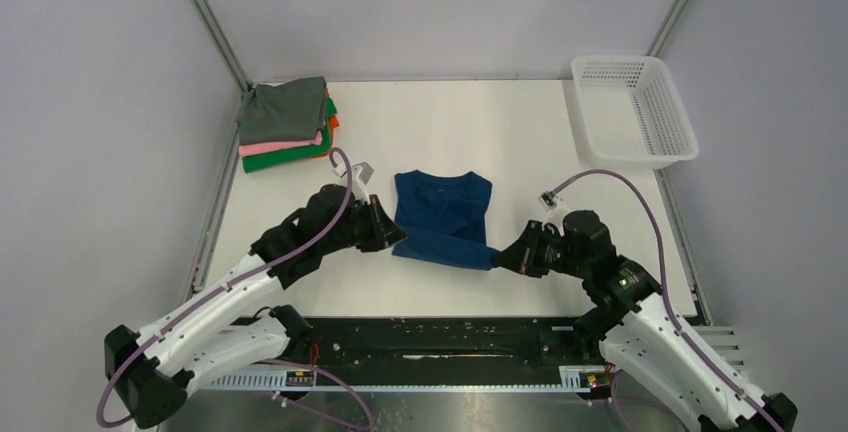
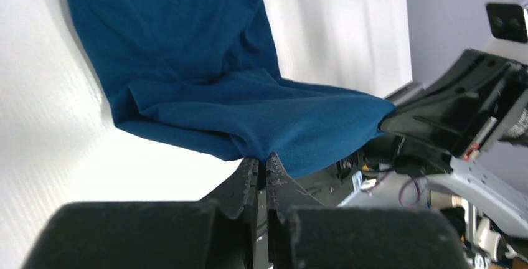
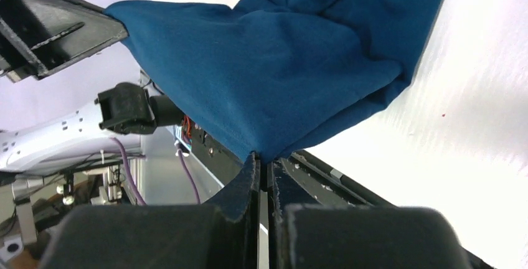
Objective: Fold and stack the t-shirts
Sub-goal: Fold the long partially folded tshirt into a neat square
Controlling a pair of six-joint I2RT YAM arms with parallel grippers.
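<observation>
Gripping cloth, left jaws and right jaws are each closed on a near corner of the dark blue t-shirt (image 1: pixel 443 214), spread on the desk (image 1: pixel 520 132) left of the white basket (image 1: pixel 612 60). Folded t-shirts (image 1: pixel 287 117) are stacked further left of the basket.

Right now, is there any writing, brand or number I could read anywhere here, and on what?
No text can be read.
The blue shirt shows no print on the side in view.
Two small stickers on the front rail are too small to read.
The basket shows no label.
</observation>
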